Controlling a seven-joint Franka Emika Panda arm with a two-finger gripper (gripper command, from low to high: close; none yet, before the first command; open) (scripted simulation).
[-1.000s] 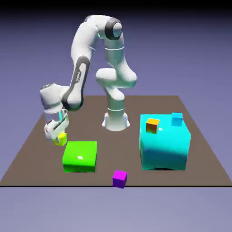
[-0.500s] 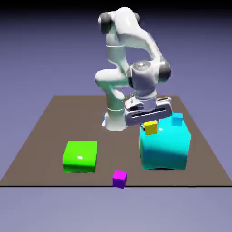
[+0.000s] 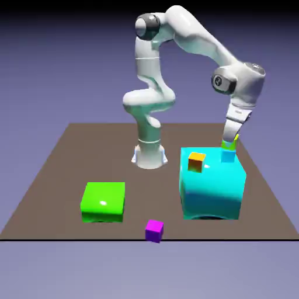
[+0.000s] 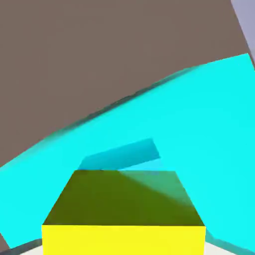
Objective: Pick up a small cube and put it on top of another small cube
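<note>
The yellow cube (image 3: 231,143) is between the fingertips of the claw (image 3: 229,140), grip or release impossible to tell, right above the light-blue cube (image 3: 228,156) on the cyan block's (image 3: 211,190) far right; the orange cube (image 3: 196,162) lies left, the green block (image 3: 103,202) farther left.

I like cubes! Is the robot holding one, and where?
The yellow cube is inside the claw, but whether its sides are squeezed can't be told.
</note>
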